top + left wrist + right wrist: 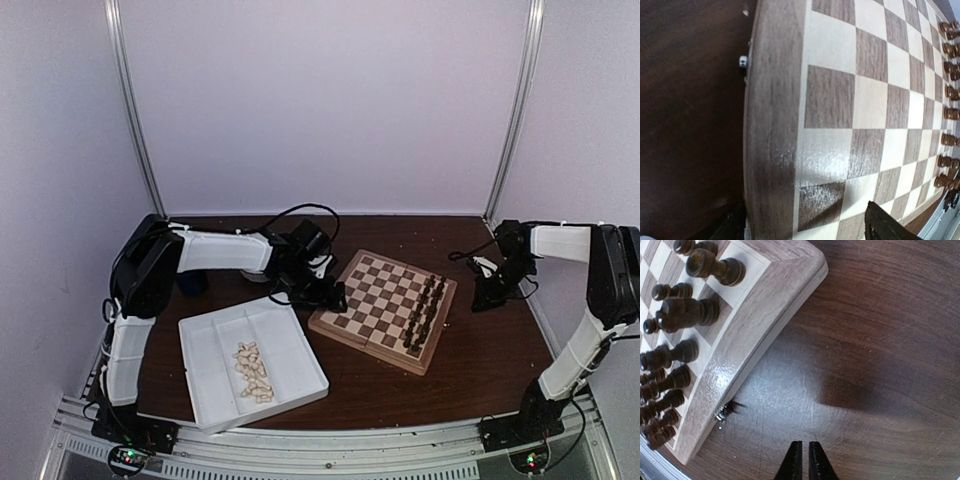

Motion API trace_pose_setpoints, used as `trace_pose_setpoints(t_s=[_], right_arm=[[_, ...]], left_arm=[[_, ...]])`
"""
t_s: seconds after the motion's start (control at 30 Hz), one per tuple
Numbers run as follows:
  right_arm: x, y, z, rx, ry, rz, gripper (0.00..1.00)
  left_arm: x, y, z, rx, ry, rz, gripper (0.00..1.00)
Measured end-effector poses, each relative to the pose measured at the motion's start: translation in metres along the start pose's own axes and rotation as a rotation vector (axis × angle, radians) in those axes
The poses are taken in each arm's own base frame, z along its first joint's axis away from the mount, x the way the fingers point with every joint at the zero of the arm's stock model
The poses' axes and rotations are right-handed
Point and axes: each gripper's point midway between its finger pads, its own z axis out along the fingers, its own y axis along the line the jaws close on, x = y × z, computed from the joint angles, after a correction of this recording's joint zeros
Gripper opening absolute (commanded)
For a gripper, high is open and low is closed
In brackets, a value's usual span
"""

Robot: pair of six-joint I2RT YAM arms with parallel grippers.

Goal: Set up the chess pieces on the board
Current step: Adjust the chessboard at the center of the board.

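Note:
The board (375, 297) lies at the table's middle, its near-left squares bare. Dark chess pieces (424, 310) stand in two rows along its right side. Cream chess pieces (252, 372) lie heaped in a white tray. My left gripper (323, 293) hangs over the board's left corner; in the left wrist view its fingers (885, 227) stand wide apart, open and empty, above the board's rim (770, 125). My right gripper (803, 452) is shut on nothing, over bare table right of the board's rim (755, 315), near the dark pieces (687, 312).
The white divided tray (205, 345) sits at the near left, beside the board. A small metal clasp (721, 414) sticks out from the board's side. White walls close in the table at the back and sides.

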Motion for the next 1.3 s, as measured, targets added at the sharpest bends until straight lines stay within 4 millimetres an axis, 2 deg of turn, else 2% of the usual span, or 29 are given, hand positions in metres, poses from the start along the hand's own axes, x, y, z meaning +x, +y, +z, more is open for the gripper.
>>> trace_pose_setpoints(t_s=[0.17, 0.47, 0.73, 1.03, 1.3], right_arm=[[-0.013, -0.006, 0.008, -0.003, 0.011, 0.025, 0.06], [-0.025, -0.014, 0.032, -0.019, 0.051, 0.064, 0.04], [-0.053, -0.014, 0.04, -0.048, 0.004, 0.08, 0.03], [-0.059, -0.015, 0.04, -0.054, -0.015, 0.093, 0.04], [-0.062, -0.019, 0.039, -0.05, -0.03, 0.101, 0.06]], left_arm=[[0.024, -0.019, 0.003, 0.009, 0.036, 0.041, 0.8], [0.057, -0.047, 0.006, 0.025, 0.083, 0.107, 0.8], [0.08, -0.072, 0.011, 0.049, 0.114, 0.202, 0.8], [0.093, -0.088, 0.01, 0.067, 0.141, 0.291, 0.8], [0.094, -0.107, 0.004, 0.086, 0.14, 0.373, 0.78]])
